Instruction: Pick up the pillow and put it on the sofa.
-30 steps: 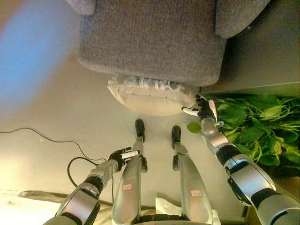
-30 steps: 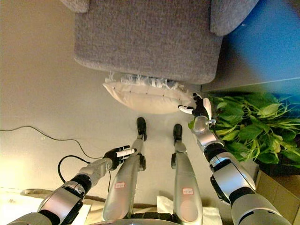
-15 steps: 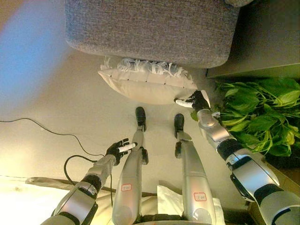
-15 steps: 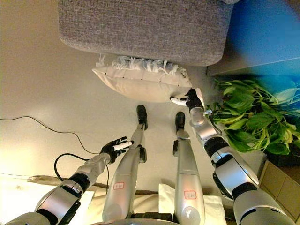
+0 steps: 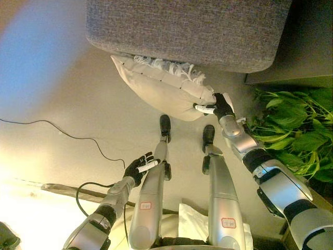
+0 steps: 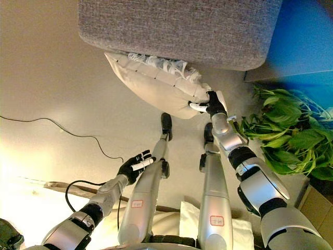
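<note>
A cream pillow [image 5: 161,88] with a white fringe lies on the floor against the front of the grey sofa [image 5: 187,28]; its right end is pulled out towards me. My right hand [image 5: 217,105] is curled round the pillow's right corner and pinches it. My left hand [image 5: 139,166] hangs open and empty, low at the left, well short of the pillow. The pillow also shows in the right eye view [image 6: 153,83], with my right hand [image 6: 209,104] on its corner.
A green leafy plant [image 5: 296,130] stands right of my right arm. A dark cabinet edge [image 5: 291,78] runs beside the sofa at the right. A thin black cord [image 5: 57,133] crosses the floor on the left. Pale cloth lies along the bottom left.
My right hand has closed on the pillow's right corner and pulled that end towards me, so the pillow now lies at a slant. The camera has shifted. My left hand stays open at the lower left.
</note>
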{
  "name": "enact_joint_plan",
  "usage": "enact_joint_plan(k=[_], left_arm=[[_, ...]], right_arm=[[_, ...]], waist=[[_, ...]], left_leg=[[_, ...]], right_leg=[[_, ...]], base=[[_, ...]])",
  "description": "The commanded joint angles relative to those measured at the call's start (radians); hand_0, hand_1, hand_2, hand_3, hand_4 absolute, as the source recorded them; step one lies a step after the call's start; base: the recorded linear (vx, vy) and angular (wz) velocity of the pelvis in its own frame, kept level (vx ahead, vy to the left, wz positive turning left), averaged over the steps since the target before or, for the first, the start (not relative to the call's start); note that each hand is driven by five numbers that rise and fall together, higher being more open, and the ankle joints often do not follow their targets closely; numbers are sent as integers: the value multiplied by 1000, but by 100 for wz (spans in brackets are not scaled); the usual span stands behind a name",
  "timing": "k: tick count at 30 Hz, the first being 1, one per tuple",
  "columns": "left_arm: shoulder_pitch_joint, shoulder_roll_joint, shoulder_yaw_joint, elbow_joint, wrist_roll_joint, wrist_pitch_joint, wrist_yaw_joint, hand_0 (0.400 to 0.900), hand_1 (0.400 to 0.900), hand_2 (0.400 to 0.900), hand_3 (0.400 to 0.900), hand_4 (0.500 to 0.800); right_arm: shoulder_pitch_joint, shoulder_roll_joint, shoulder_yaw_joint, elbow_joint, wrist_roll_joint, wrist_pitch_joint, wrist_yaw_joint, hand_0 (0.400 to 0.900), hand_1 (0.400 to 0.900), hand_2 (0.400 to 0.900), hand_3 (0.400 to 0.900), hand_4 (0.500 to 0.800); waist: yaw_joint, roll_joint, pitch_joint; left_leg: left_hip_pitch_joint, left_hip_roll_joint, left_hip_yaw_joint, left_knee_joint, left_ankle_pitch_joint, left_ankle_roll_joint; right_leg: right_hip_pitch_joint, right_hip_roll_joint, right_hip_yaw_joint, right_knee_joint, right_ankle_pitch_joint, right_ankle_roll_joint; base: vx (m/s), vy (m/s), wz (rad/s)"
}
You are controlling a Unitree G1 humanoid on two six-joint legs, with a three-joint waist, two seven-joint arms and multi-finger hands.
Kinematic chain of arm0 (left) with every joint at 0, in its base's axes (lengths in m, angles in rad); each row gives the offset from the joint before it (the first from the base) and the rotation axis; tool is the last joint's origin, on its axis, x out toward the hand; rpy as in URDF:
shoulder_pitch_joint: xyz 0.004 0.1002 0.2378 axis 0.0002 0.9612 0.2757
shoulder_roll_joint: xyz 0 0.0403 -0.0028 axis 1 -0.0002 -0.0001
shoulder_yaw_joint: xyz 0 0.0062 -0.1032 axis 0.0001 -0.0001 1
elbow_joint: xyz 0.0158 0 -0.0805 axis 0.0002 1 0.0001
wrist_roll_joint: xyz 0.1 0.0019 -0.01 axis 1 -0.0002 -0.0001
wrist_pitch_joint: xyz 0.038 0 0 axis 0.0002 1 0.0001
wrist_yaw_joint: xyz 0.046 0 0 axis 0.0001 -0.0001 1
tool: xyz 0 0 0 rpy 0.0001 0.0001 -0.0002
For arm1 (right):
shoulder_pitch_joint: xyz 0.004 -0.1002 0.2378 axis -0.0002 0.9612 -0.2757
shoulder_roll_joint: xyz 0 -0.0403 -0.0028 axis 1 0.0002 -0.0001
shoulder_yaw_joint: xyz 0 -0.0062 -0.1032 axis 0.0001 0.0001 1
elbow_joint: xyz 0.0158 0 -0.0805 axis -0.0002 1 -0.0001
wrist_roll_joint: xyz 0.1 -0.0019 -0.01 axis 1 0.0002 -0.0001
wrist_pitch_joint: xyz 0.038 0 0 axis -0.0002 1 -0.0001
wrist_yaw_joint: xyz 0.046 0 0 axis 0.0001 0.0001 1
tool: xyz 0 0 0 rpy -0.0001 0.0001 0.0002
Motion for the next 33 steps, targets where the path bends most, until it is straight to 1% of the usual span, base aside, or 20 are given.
enact_joint_plan(k=[1,4,7,9,11,14,18,20,22,25,28,30,31,33], left_arm=[[121,-42,-57,-7,48,12,-68,900,900,900,900,800],[132,-31,-43,-11,72,11,-74,900,900,900,900,800],[145,-16,-31,-25,95,20,-76,900,900,900,900,800],[154,-6,-24,-35,109,35,-75,900,900,900,900,800],[159,3,-7,-42,126,59,-77,900,900,900,900,800],[186,19,16,-52,160,99,-80,900,900,900,900,800],[218,33,51,-37,212,153,-89,900,900,900,900,800],[237,40,62,-25,231,169,-99,900,900,900,900,800],[255,40,75,-14,251,191,-104,900,900,900,900,800],[281,34,94,3,276,214,-106,900,900,900,900,800],[306,26,113,18,301,230,-110,900,900,900,900,800],[326,26,122,31,318,242,-114,900,900,900,900,800],[330,26,124,35,320,244,-114,900,900,900,900,800],[350,25,139,51,338,257,-118,900,900,900,900,800]], right_arm=[[-69,-26,-16,-81,-60,-59,27,400,400,400,400,500],[-41,-36,-2,-131,-106,-41,27,400,400,400,400,500],[-1,-60,5,-216,-161,-13,21,400,400,400,400,500],[24,-84,5,-281,-193,11,27,400,400,400,400,500],[55,-115,-8,-357,-217,41,42,400,400,400,400,500],[132,-155,-44,-478,-271,62,72,400,400,400,400,500],[240,-210,-104,-634,-321,85,119,400,400,400,400,500],[280,-248,-135,-704,-345,88,151,400,400,400,400,500],[308,-281,-166,-770,-357,113,184,400,400,400,400,500],[321,-315,-209,-815,-393,130,234,400,400,400,400,500],[315,-355,-246,-848,-416,159,259,400,400,400,400,500],[280,-393,-274,-839,-425,175,271,400,400,400,400,500],[269,-401,-278,-835,-427,179,269,400,400,400,400,500],[200,-440,-293,-804,-412,204,289,400,400,400,400,500]], waist=[[-5,44,8],[-3,20,8],[-5,-10,8],[-8,-27,8],[-8,-44,8],[-3,-71,-44],[1,-105,-124],[0,-119,-166],[0,-131,-208],[1,-146,-263],[8,-154,-303],[17,-164,-340],[19,-166,-347],[31,-176,-381]], left_leg=[[66,-44,40,80,-169,-40],[124,-40,37,71,-177,-38],[202,-37,30,59,-190,-36],[259,-33,28,57,-200,-36],[326,-30,25,55,-213,-35],[395,-28,16,51,-233,-32],[492,-19,13,29,-251,-34],[542,-17,9,16,-260,-34],[591,-16,2,3,-269,-34],[645,-15,-6,-1,-284,-31],[691,-10,-9,-1,-297,-29],[722,-9,-12,2,-309,-27],[731,-8,-13,1,-312,-27],[761,-6,-14,4,-321,-26]], right_leg=[[121,30,-45,-327,185,14],[180,30,-52,-331,179,17],[260,28,-62,-340,171,21],[319,24,-69,-344,162,26],[392,17,-77,-351,152,32],[473,10,-89,-371,135,41],[595,12,-101,-410,115,48],[656,16,-108,-429,104,49],[720,20,-109,-452,95,49],[783,24,-108,-467,85,47],[834,26,-112,-475,77,44],[872,28,-115,-481,70,42],[882,28,-116,-482,68,42],[918,30,-121,-488,61,40]], base=[[-30,10,-3],[-42,-12,0],[-53,-26,3],[-28,-19,5],[12,-15,7],[67,-35,9],[138,-60,11],[178,-59,10],[181,-48,7],[182,-31,7],[177,-14,11],[165,-11,11],[170,-2,10],[184,1,12]])
